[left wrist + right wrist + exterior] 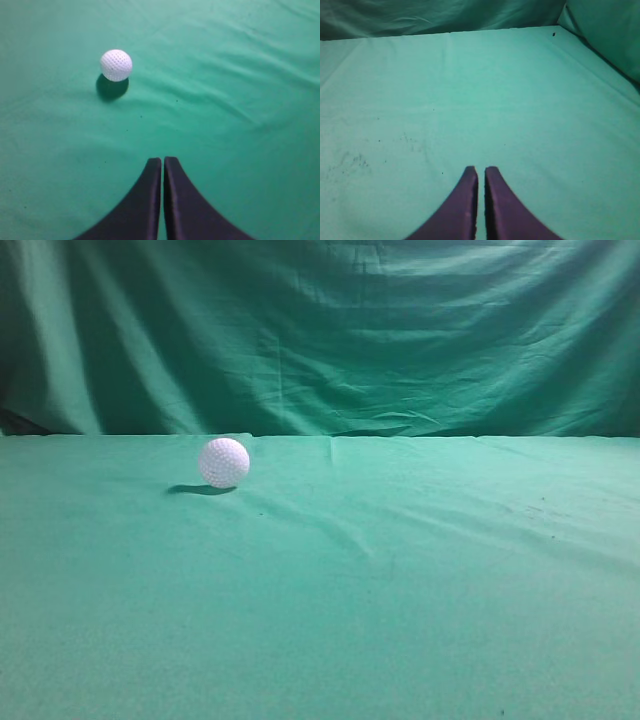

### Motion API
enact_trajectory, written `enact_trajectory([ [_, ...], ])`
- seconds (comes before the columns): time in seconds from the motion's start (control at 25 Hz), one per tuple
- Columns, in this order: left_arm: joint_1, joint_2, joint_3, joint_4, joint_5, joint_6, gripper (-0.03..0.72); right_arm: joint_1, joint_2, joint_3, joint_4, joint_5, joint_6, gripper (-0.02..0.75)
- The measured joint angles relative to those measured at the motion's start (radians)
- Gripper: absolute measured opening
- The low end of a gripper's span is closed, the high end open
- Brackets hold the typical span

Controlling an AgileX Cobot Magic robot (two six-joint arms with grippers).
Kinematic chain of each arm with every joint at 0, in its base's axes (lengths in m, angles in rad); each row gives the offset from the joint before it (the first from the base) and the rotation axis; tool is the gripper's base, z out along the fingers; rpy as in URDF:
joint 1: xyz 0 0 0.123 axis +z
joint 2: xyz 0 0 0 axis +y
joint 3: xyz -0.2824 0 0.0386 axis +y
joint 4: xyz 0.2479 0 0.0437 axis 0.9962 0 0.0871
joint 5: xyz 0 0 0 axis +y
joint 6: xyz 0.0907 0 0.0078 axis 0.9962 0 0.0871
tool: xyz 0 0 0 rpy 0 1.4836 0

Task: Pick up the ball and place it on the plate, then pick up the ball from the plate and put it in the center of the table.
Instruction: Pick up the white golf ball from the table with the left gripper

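Observation:
The small white dimpled ball (224, 462) rests on the green cloth table (400, 580), left of the middle and toward the back. It also shows in the left wrist view (116, 65), ahead and to the left of my left gripper (163, 160), which is shut and empty above the cloth. My right gripper (479, 170) is shut and empty over bare cloth. Neither gripper shows in the exterior view. No plate is in view.
A draped green cloth backdrop (320, 330) hangs behind the table. In the right wrist view the table's far edge (470, 32) and a right-hand cloth wall (605, 35) show. Faint dark specks (350, 160) mark the cloth.

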Motion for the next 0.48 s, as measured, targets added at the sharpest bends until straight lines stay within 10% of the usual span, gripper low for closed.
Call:
enact_trajectory([
  [0.28, -0.157, 0.297, -0.179, 0.380, -0.008, -0.341, 0.000, 0.000, 0.000, 0.000, 0.000, 0.000, 0.000, 0.000],
  [0.48, -0.206, 0.473, -0.326, 0.451, -0.012, -0.404, 0.000, 0.000, 0.000, 0.000, 0.000, 0.000, 0.000, 0.000],
])
